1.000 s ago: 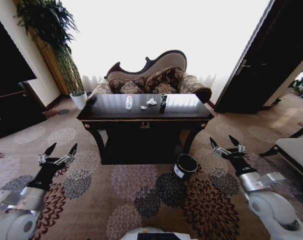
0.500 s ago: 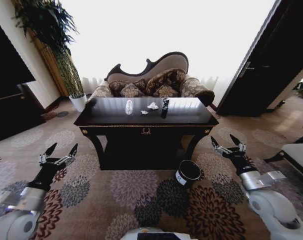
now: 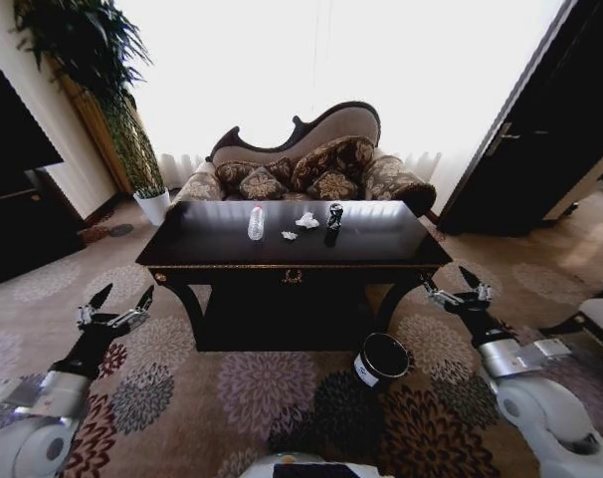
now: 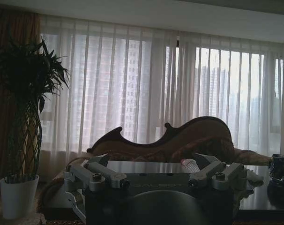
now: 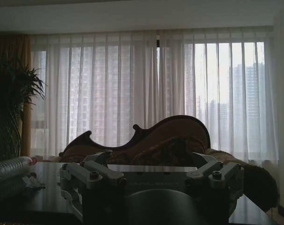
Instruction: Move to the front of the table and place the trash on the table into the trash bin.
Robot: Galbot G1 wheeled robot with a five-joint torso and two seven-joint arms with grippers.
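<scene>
Spread wide and holding nothing, the left gripper [image 3: 116, 302] at lower left of the head view, dark pointed fingers [image 3: 100, 296] up over the flowered carpet [image 3: 272, 383]. Same story at lower right: right gripper [image 3: 460, 286] parted, empty, tips close to the front right corner of the table [image 3: 282, 257].

Dead centre, that dark glossy table, with the trash in a loose row on top: clear bottle [image 3: 256, 222], small white paper wad [image 3: 289, 235], a second wad [image 3: 306, 221], dark can [image 3: 333, 216] just beside it. On the carpet below the table's right front leg, the trash bin [image 3: 382, 359], black, tilted, white label facing forward.

Behind the table, a curved-back sofa [image 3: 306, 159]; at upper left, a tall plant [image 3: 88, 70] in a white pot [image 3: 154, 204].

From the left wrist, low and level: tabletop edge-on, bottle's red-capped end [image 4: 189, 165] peeking over the gripper body, can [image 4: 279, 168] at far right. From the right wrist: bottle [image 5: 11, 168] looming at far left, a wad [image 5: 32, 182] beside it, curtains [image 5: 179, 89] bright behind the sofa back.
</scene>
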